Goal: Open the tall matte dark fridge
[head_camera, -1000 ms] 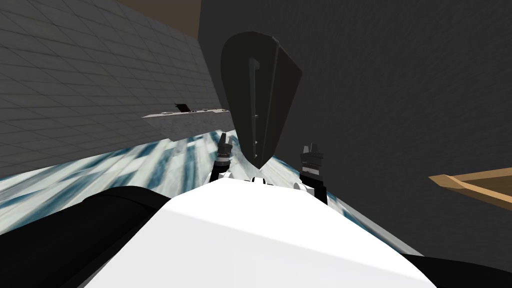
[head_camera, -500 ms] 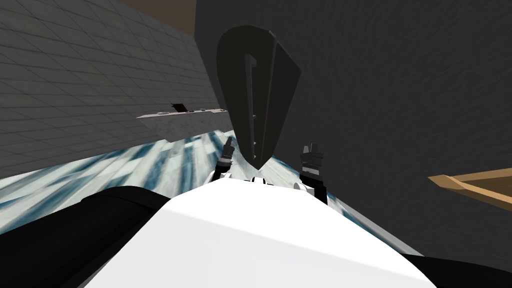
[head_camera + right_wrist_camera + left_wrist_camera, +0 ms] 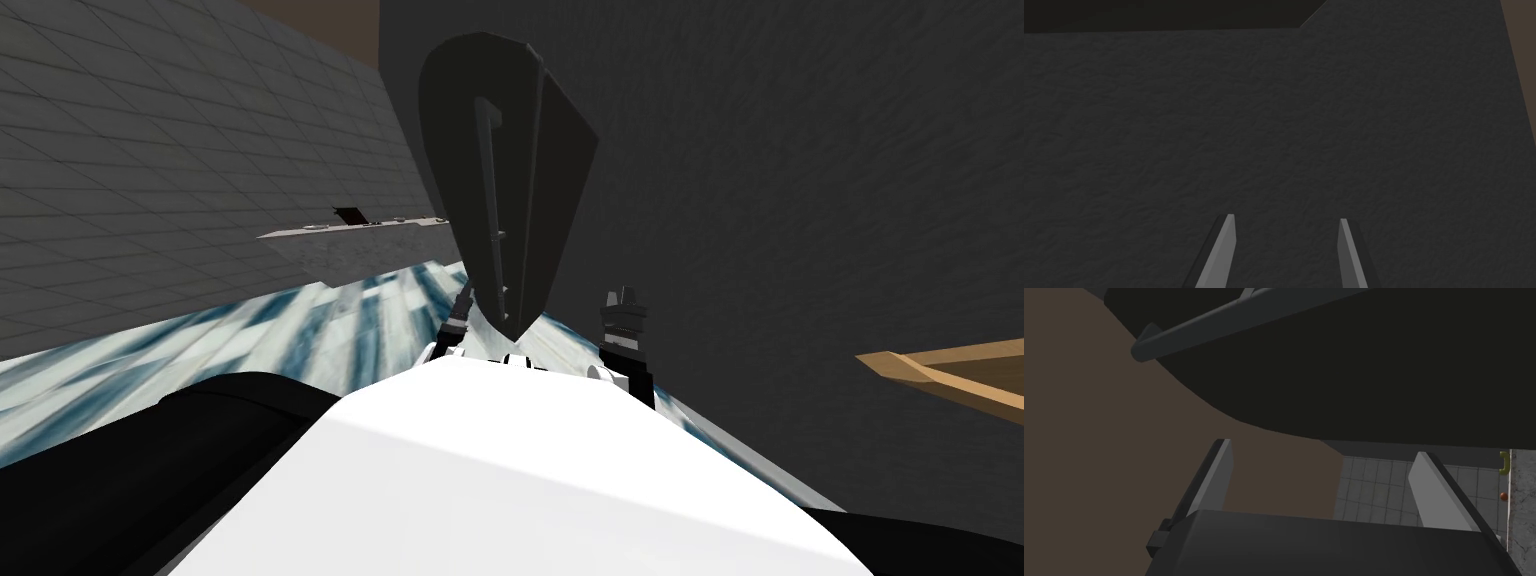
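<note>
Left wrist view: left gripper [image 3: 1323, 449] jaws are spread, the fridge [image 3: 1374, 378] door's rigid bar handle [image 3: 1224, 325] lying beyond their tips and judged the hold for a heavy, stiff door; right gripper [image 3: 1285, 218] jaws are likewise spread.

We work in dim light: the fridge [image 3: 505, 170] and the dark wall [image 3: 800, 200] behind it nearly merge. The pale floor [image 3: 300, 320] is brightest, its pattern smeared into streaks. Our head view splays lines toward the corners.
</note>
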### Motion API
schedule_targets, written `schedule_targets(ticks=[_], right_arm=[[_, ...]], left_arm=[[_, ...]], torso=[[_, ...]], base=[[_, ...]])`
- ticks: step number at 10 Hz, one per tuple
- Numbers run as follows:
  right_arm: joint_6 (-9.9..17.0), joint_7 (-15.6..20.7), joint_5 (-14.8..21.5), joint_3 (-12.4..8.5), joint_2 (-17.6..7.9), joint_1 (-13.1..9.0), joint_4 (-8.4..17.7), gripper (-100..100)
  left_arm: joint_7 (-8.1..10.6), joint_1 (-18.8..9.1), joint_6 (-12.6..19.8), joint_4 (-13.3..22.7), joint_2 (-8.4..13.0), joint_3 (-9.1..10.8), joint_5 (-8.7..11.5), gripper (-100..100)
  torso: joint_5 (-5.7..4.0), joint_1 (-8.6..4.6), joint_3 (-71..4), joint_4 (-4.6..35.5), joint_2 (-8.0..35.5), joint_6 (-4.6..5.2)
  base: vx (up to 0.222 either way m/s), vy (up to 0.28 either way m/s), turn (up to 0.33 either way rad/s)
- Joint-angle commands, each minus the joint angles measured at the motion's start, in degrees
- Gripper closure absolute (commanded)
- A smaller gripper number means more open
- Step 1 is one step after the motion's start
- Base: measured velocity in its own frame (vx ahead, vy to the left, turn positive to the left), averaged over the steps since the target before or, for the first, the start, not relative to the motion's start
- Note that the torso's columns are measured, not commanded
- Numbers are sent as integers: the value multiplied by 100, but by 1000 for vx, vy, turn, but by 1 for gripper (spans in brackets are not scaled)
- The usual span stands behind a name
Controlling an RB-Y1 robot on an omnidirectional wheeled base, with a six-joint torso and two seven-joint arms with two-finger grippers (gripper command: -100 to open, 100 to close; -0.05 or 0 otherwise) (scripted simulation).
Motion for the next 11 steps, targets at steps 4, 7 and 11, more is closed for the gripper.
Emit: schedule_targets(ticks=[4,7,11], right_arm=[[0,0,0,0,0,1,0,0],[0,0,0,0,0,0,0,0],[0,0,0,0,0,0,0,0]], left_arm=[[-322,-220,13,805,-81,-11,-283,-100],[-482,-316,21,1188,-57,-23,-426,-100],[-664,-426,31,1625,53,-38,-589,-100]], torso=[[-1,-5,-10,-5,-16,-1],[-1,-4,-3,-2,-5,0],[0,0,-5,-2,-8,0]], base=[[61,-18,-33],[60,-30,-39],[48,-15,-25]])
